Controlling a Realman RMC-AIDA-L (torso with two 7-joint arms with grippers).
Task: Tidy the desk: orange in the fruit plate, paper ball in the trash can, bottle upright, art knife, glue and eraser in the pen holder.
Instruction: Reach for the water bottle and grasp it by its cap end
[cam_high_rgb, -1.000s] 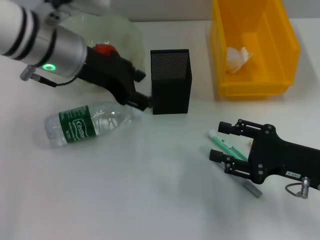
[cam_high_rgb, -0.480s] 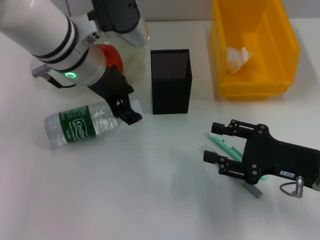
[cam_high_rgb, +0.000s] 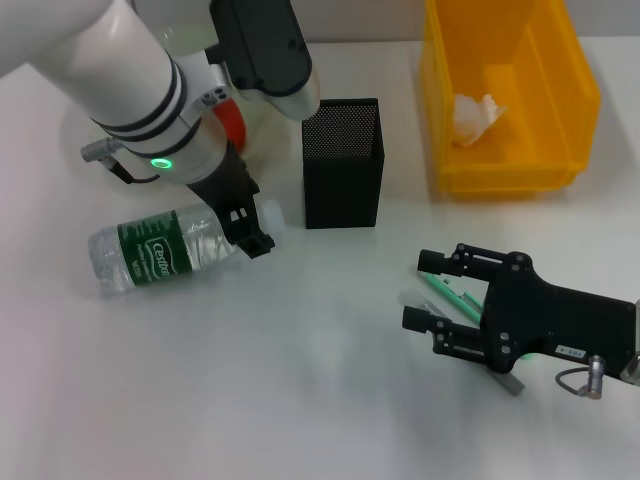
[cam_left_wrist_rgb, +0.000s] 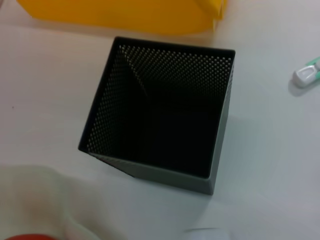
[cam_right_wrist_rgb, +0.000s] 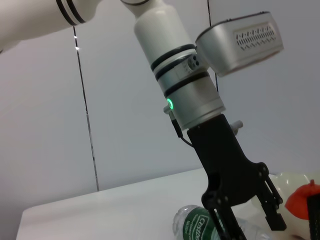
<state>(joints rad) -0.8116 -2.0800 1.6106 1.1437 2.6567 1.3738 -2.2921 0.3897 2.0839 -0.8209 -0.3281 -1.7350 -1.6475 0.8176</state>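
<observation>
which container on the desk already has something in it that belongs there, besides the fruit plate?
The trash can: the paper ball lies inside it. The pen holder next to it looks empty in the left wrist view.

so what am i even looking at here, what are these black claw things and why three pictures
It is a two-armed robot tidying a plain white desk. The head picture looks down from the robot's head; the other two come from cameras on its wrists. The black claws are its end effectors. The left end effector sits at the neck of a clear plastic bottle with a green label, which lies on its side. The right end effector is open over a slim mint-green art knife; a thin grey glue stick pokes out beneath it. Also there: a square black mesh pen holder, a bright yellow bin holding a crumpled paper ball, and a red-orange fruit.
</observation>
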